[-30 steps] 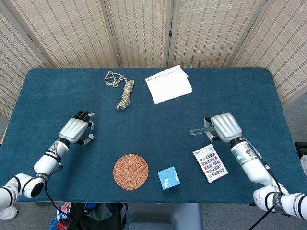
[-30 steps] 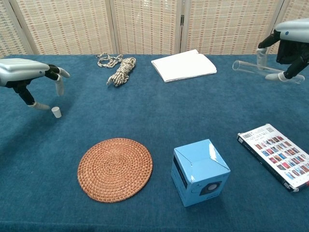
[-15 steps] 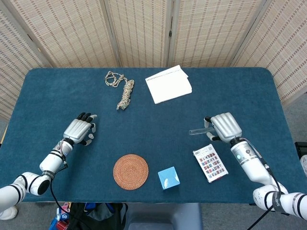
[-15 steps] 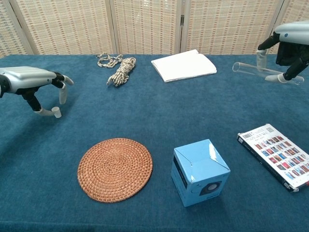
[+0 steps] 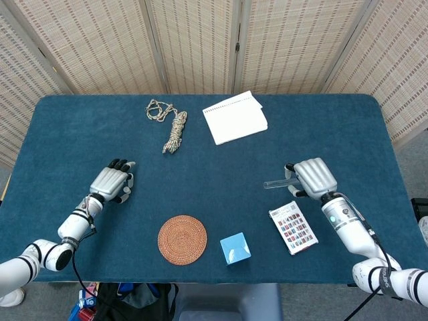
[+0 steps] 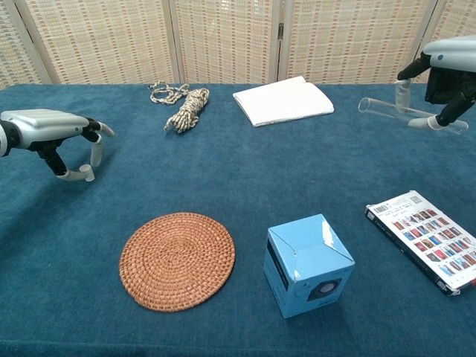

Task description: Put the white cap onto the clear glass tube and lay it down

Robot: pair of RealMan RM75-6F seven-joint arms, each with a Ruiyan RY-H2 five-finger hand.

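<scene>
The small white cap (image 6: 88, 175) stands on the blue cloth at the left. My left hand (image 6: 50, 128) is low over it, with the thumb against its side and a finger tip just above and to the right of it, not yet pinching it. In the head view my left hand (image 5: 112, 182) hides the cap. My right hand (image 6: 448, 68) holds the clear glass tube (image 6: 390, 109) level above the table at the far right, open end pointing left. The head view shows the tube (image 5: 274, 183) sticking out to the left of my right hand (image 5: 314, 176).
A round woven coaster (image 6: 177, 259) and a light blue box (image 6: 308, 264) lie near the front. A printed card pack (image 6: 424, 238) lies front right. A rope bundle (image 6: 182, 106) and a white notepad (image 6: 283, 100) lie at the back.
My left hand has dropped lower, and its thumb and finger have closed in on the white cap. The right hand and tube have stayed put.
</scene>
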